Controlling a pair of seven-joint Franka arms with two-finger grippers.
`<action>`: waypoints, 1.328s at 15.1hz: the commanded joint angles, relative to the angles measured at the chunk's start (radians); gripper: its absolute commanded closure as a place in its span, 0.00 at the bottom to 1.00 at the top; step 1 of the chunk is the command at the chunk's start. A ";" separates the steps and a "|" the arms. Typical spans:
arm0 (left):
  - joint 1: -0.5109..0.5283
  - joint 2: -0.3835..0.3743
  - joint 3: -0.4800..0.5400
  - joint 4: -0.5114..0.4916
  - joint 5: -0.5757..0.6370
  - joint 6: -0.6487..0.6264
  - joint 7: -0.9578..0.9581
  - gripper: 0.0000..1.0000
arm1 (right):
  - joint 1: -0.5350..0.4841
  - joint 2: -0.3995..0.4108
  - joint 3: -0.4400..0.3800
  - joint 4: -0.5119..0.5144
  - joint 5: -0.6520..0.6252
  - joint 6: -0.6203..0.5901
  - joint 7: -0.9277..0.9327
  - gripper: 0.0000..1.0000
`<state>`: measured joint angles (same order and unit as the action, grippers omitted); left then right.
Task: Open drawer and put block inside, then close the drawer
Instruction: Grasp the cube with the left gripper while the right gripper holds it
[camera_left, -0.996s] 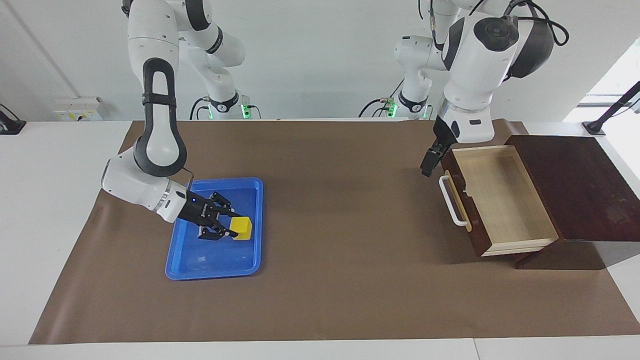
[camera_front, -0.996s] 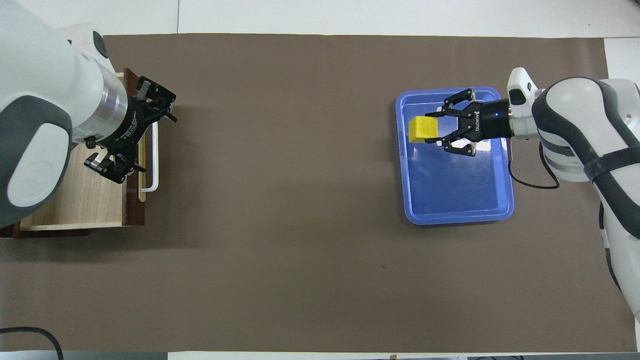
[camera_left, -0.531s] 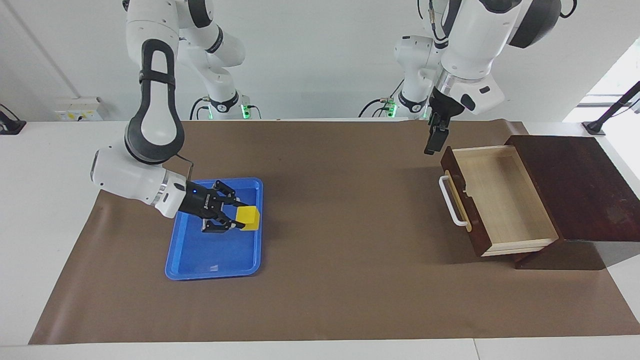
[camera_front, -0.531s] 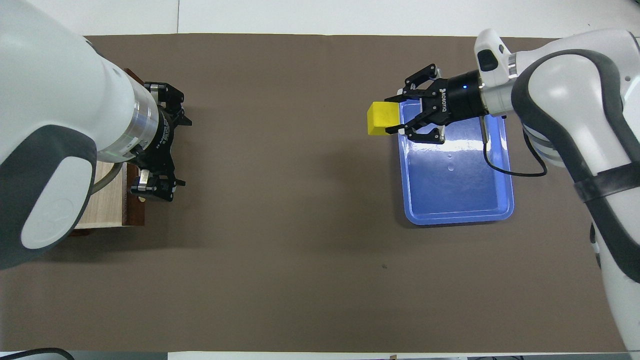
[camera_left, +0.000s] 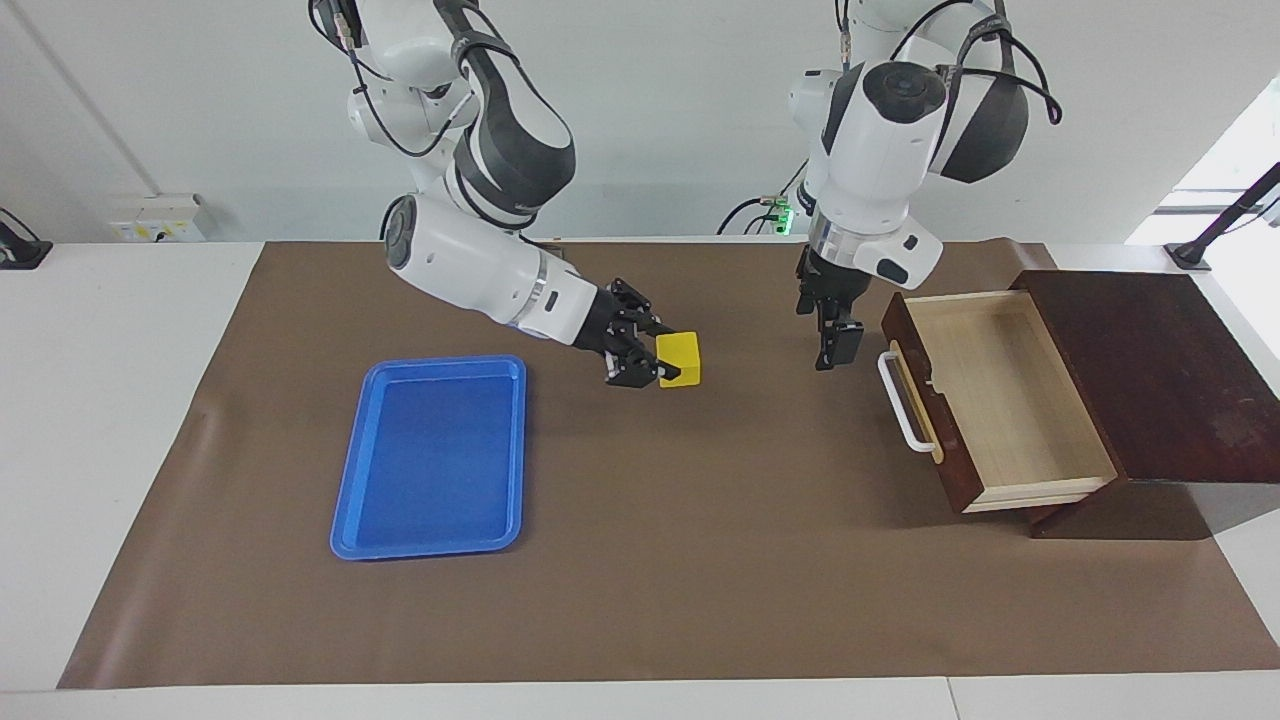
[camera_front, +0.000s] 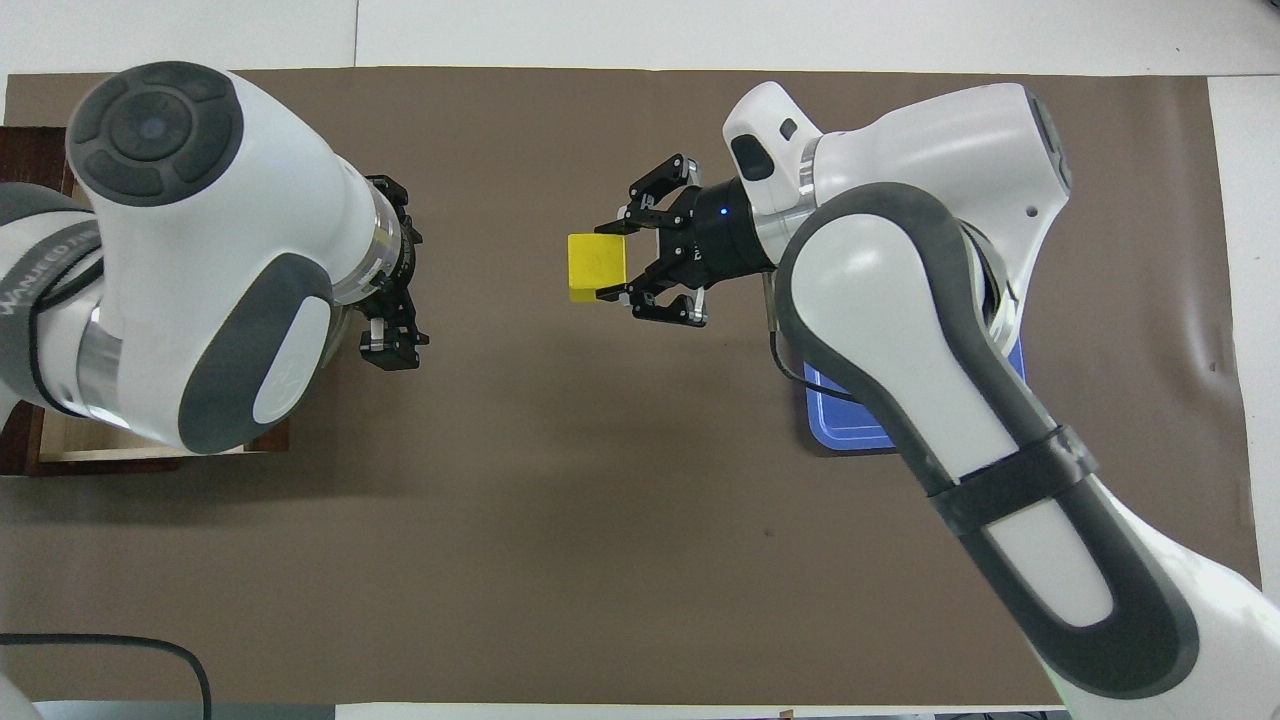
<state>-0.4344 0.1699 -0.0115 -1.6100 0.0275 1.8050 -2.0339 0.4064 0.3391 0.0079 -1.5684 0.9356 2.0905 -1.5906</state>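
Status: drawer (camera_left: 1000, 395) stands pulled out of its dark wooden box (camera_left: 1160, 370) at the right of the facing frame, pale interior exposed and empty, white bar handle (camera_left: 903, 400) pointing toward frame centre. I judge the opening step complete.

My right gripper (camera_left: 655, 362) hangs in the air over the bare brown mat (camera_left: 700, 560), a little left of centre in the facing frame. It is clamped on the yellow block (camera_left: 680, 360), fingers pressed against two opposite faces. The block is clear of the counter and well apart from the drawer. The blue tray (camera_left: 350, 500), lower left in the facing frame, holds nothing.

My left gripper (camera_left: 838, 345) hangs over the mat just beside the drawer front, right of centre in the facing frame, touching neither handle nor wood. In the overhead frame (camera_front: 392, 340) it shows at left of centre; the fingers are spread wide open with nothing between them. This arm is moving toward the block.

Outstanding, by my assessment: carry the block across the gap between the two grippers, lower it into the open drawer, release, withdraw, then push the drawer front home. Roughly half the task remains.
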 joint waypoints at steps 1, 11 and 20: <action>-0.046 0.025 0.008 0.019 0.026 0.002 -0.055 0.00 | 0.046 0.009 -0.002 0.011 -0.024 0.054 0.023 1.00; -0.109 0.092 0.010 0.110 -0.020 0.004 -0.149 0.00 | 0.080 0.018 -0.002 0.004 -0.023 0.120 0.034 1.00; -0.115 0.123 0.008 0.177 -0.017 0.002 -0.160 0.00 | 0.075 0.020 -0.002 0.002 -0.023 0.117 0.029 1.00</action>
<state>-0.5321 0.2758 -0.0140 -1.4613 0.0158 1.8132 -2.1793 0.4881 0.3576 0.0031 -1.5695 0.9320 2.2050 -1.5855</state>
